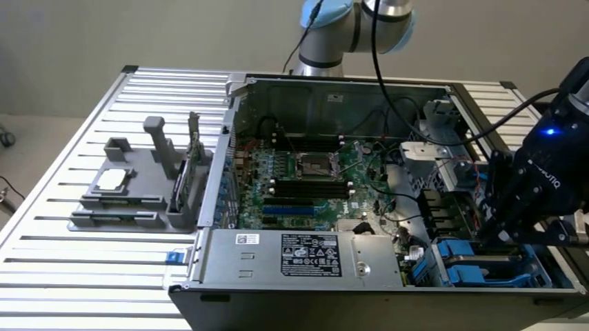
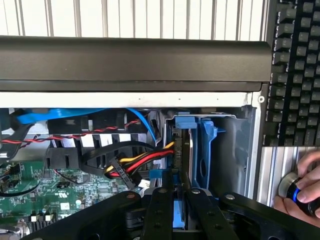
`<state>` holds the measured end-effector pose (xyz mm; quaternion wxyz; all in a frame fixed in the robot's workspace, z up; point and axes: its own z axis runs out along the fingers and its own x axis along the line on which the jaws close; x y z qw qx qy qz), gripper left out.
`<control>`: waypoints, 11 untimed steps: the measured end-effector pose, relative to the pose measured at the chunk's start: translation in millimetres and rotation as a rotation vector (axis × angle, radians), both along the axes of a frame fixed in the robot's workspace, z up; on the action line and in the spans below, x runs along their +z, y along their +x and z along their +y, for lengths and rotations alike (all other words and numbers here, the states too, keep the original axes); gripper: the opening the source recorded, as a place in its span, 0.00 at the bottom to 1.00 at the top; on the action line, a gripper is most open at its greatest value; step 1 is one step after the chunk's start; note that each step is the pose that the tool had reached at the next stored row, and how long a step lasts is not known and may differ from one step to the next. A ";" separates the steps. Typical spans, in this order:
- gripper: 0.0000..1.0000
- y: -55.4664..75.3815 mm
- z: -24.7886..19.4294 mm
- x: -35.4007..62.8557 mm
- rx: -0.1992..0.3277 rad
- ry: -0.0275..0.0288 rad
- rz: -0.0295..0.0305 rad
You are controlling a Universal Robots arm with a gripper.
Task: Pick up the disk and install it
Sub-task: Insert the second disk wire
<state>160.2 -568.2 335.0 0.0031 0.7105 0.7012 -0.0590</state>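
In the exterior view the gripper (image 1: 501, 238) hung over the drive cage (image 1: 483, 265) at the case's corner on that view's right. Seating the drive well likely called for keeping it square to the blue rails and pressing gently — no twisting.

In the wrist view the fingers (image 2: 159, 210) stood narrow, clamped on the disk (image 2: 181, 165) — edge-on between them, partway into the bay beside the cable bundle (image 2: 142, 165).
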 end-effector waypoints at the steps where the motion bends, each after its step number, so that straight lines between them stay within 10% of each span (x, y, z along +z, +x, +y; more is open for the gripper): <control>1: 0.16 0.0 -0.5 -0.1 0.000 0.0010 0.0000; 11: 0.16 0.0 -4.7 -0.7 0.000 0.0155 0.0002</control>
